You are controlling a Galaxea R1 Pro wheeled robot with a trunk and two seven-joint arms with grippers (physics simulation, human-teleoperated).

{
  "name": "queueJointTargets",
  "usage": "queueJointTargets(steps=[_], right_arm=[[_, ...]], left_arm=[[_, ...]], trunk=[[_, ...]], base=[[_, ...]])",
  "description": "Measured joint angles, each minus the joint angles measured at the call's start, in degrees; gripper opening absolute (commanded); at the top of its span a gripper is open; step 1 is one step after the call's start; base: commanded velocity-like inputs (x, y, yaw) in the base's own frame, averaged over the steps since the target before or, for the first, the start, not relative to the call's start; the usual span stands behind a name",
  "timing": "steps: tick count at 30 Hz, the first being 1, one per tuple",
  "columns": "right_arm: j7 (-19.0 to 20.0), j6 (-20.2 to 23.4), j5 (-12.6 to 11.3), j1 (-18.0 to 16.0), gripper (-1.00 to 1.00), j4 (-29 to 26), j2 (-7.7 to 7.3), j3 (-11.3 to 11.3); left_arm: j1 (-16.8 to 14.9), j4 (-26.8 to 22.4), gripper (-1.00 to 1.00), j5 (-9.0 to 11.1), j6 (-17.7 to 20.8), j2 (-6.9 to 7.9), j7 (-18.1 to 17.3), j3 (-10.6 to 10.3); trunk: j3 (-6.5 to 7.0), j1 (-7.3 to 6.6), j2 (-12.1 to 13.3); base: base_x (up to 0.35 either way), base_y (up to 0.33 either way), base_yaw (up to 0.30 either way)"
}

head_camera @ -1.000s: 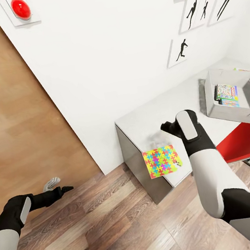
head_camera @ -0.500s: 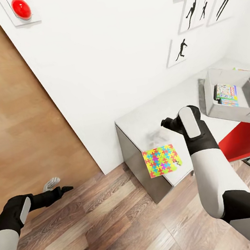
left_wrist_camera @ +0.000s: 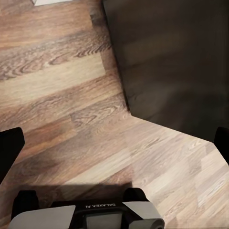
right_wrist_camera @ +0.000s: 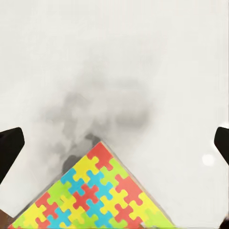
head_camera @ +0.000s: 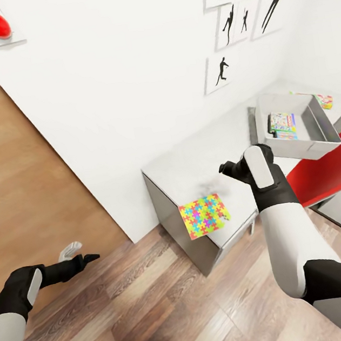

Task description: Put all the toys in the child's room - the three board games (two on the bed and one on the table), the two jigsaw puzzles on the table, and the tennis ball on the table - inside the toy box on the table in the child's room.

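Whole head view is shifting vs 0.5 s ago: wall pics, red button and table are all sliding left together, so it's the camera/base turning, not the things. More of the toy box (head_camera: 327,139) and red chair (head_camera: 329,171) is coming into frame on the right.

Jigsaw puzzle (head_camera: 204,215) is lying flat at the near corner of the table (head_camera: 192,167), one edge hanging slightly past the table's left end, same spot on the table as before. Right gripper (head_camera: 221,171) is hovering above the tabletop just behind the puzzle, not touching it. In the right wrist view its finger tips are showing at both picture edges, wide apart, nothing between them, w/ the puzzle (right_wrist_camera: 95,195) corner pointing toward the gap and the gripper's shadow falling on the bare top.

Left gripper (head_camera: 88,256) is hanging low over the wood floor (head_camera: 157,303), well apart from the table; left wrist view is showing its fingers spread too, empty.

Toy box is already holding a board game (head_camera: 282,123); another colourful flat item (head_camera: 324,100) is lying just behind the box.

Judgement: base is turning right, away from the puzzle and towards the toy box; overhanging edge looks like the easiest place to pinch such a thin sheet.
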Motion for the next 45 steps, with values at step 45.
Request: queueJointTargets(steps=[45], right_arm=[[4.5, 4.5, -1.6, 2.6, 1.0, 2.9, -1.21, -4.5]], left_arm=[[0.0, 0.0, 1.0, 0.0, 0.0, 0.2, -0.3, 0.5]], trunk=[[3.0, -0.01, 0.0]], base=[[-0.035, 0.008, -0.205]])
